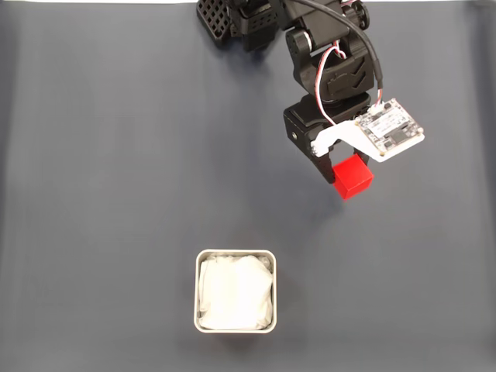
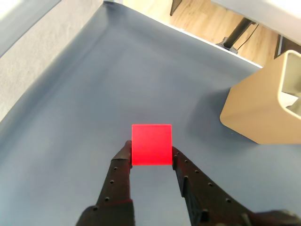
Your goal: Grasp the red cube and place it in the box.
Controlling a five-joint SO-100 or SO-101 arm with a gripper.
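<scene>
Box (image 1: 203, 256), apparently just paper-lined

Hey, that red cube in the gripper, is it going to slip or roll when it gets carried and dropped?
Probably stiff: the red cube keeps crisp edges between the gripper fingers. Its smooth faces might slip. Flat sides make rolling unlikely.

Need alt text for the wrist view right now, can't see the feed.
The gripper is shut on the red cube, one black finger on each side, above a dark blue-grey mat. A tan object stands at right.
</scene>
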